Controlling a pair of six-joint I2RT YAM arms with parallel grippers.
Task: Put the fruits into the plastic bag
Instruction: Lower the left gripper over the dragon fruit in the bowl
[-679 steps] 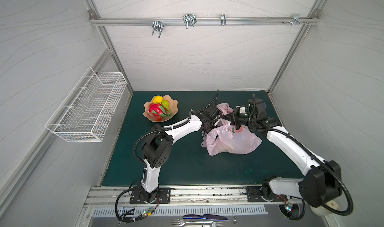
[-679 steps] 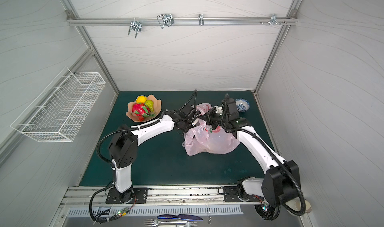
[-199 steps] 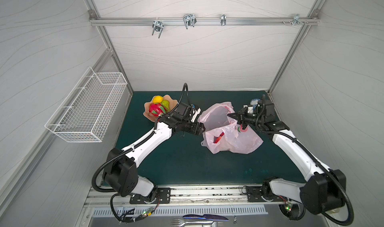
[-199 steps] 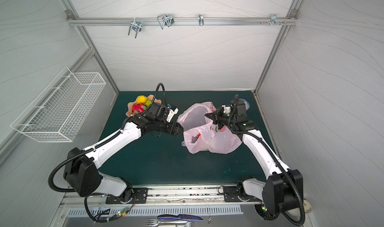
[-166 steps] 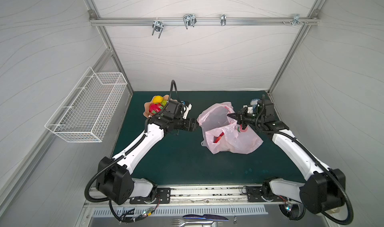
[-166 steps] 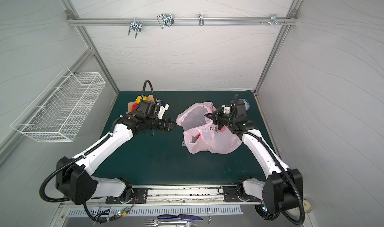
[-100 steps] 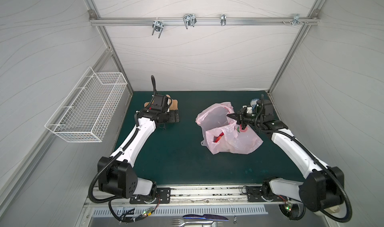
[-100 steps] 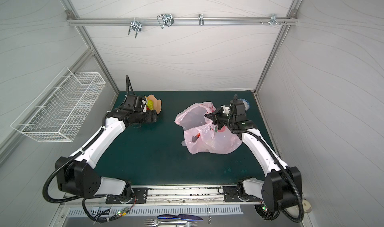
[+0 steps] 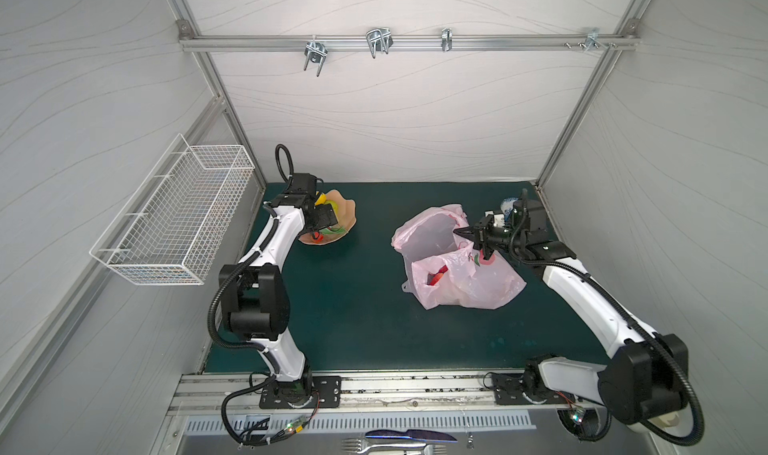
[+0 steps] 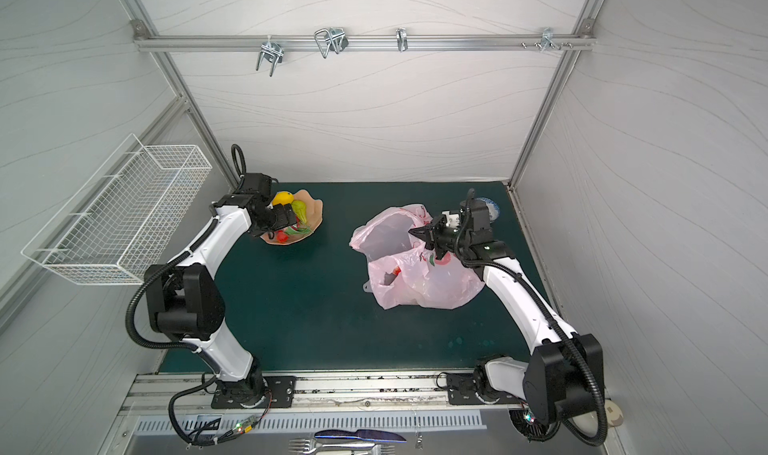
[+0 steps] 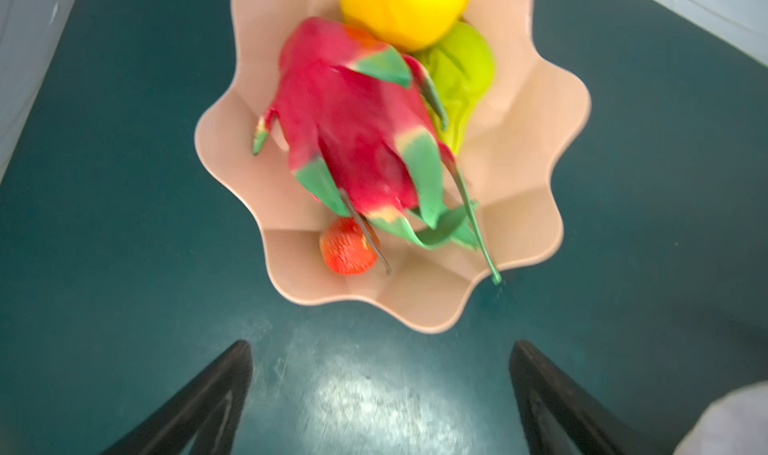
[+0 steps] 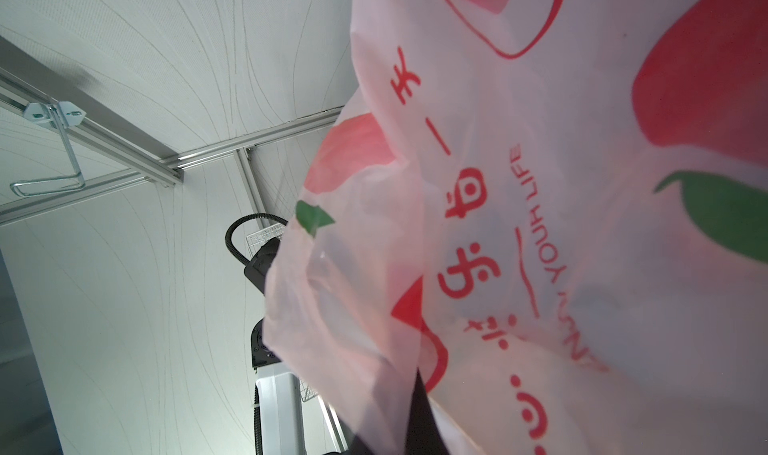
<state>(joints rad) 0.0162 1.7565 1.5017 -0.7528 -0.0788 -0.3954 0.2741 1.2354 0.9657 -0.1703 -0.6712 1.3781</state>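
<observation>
The fruits lie in a peach scalloped dish [image 11: 419, 307] at the back left: a pink-red dragon fruit [image 11: 353, 132], a yellow lemon [image 11: 405, 4], a green pear [image 11: 461, 74] and a small red piece [image 11: 347, 247]. My left gripper [image 11: 380, 349] hangs just above the dish [image 9: 349, 220], open and holding nothing. The plastic bag [image 9: 461, 274] lies at the right with its mouth open towards the left. A red fruit [image 9: 436, 276] shows inside it. My right gripper [image 9: 461, 233] is shut on the bag's upper edge and holds it up. In the right wrist view the bag [image 12: 540, 182] fills most of the picture.
A white wire basket [image 9: 178, 216] hangs on the left wall. A small blue-and-white bowl [image 10: 488, 207] stands at the back right behind the right arm. Metal hooks [image 9: 376, 43] hang from the rail above. Cutlery [image 9: 399, 442] lies beyond the front rail.
My left arm has swung away from the bag to the dish at the back left, and its jaws have opened wider. The right gripper has stayed shut on the bag's edge.
</observation>
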